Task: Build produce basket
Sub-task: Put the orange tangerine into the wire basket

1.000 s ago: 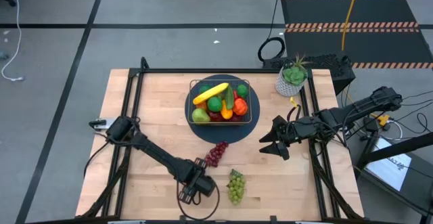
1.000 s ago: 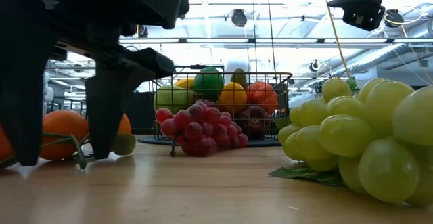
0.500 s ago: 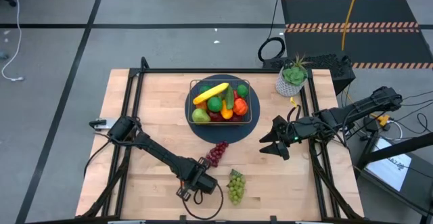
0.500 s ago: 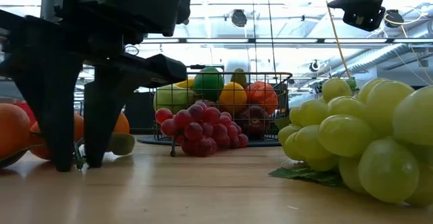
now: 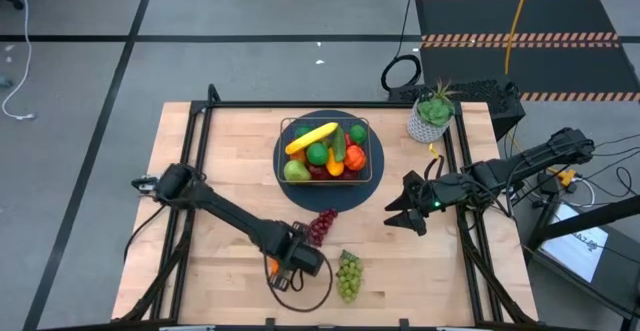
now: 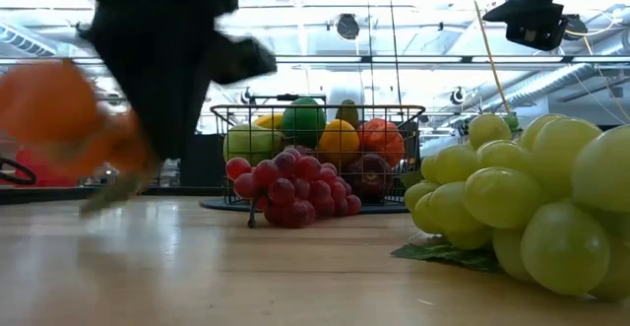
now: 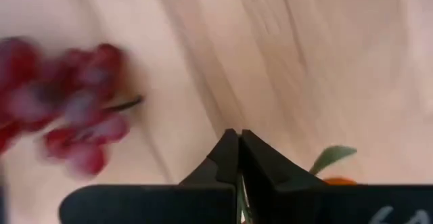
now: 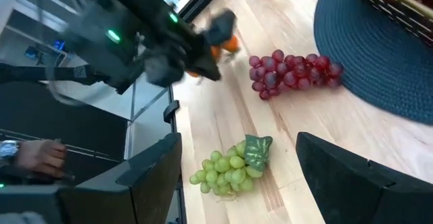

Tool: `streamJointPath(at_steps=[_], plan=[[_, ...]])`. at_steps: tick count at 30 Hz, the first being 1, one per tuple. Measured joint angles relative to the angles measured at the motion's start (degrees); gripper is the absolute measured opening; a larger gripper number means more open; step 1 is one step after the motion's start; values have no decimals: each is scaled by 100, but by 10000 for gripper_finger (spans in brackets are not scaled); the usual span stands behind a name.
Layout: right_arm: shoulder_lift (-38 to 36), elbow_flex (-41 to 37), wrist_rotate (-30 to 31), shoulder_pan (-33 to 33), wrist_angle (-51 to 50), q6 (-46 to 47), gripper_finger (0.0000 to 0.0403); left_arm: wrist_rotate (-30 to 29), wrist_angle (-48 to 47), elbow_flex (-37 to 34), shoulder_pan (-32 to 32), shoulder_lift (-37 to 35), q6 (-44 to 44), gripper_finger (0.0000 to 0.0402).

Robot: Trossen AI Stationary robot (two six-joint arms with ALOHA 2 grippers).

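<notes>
The wire basket (image 5: 325,119) stands on a round dark mat (image 5: 330,197) at the far middle, filled with produce: a banana, green and red fruit. Red grapes (image 5: 320,226) lie at the mat's near edge, and green grapes (image 5: 347,274) lie nearer the front. My left gripper (image 5: 285,268) is just left of the green grapes, shut on a small bunch of oranges (image 6: 49,109) with green leaves. My right gripper (image 5: 398,214) hangs open to the right of the mat, holding nothing. My left gripper comes from above, pointing down, with its fingers (image 7: 230,158) shut together. A green leaf (image 7: 331,158) and a bit of orange (image 7: 338,181) show right beside the fingertips; the fingers hide which part they pinch. The oranges (image 8: 229,42) hang lifted clear of the table.
A potted plant (image 5: 432,114) in a white pot stands at the far right corner. Bare wood lies on the table's left half and along its near edge. A person's hand (image 8: 34,155) shows beyond the table in the right wrist view.
My left gripper has shut on the oranges, then risen and gone a little toward the far edge. The oranges, which lay on the table, now hang clear of it.
</notes>
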Motion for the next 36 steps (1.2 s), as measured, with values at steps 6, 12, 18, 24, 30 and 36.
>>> streamJointPath(at_steps=[6,12,18,24,30,36], plan=[[0,0,413,0,-33,39,283,-283,-170,-5,155,-749,-636,4],[0,0,778,-85,-33,408,283,-576,-170,2,398,-1567,-752,4],[0,0,787,-246,-17,926,283,-776,-91,3,812,-2443,-880,3],[0,0,794,-429,11,1113,283,-775,525,3,1527,-3291,-1394,6],[-1,0,1098,-603,41,1219,283,-706,914,3,2317,-3830,-2535,7],[-2,0,1196,-888,50,713,283,-675,1273,6,2888,-4032,-3679,6]])
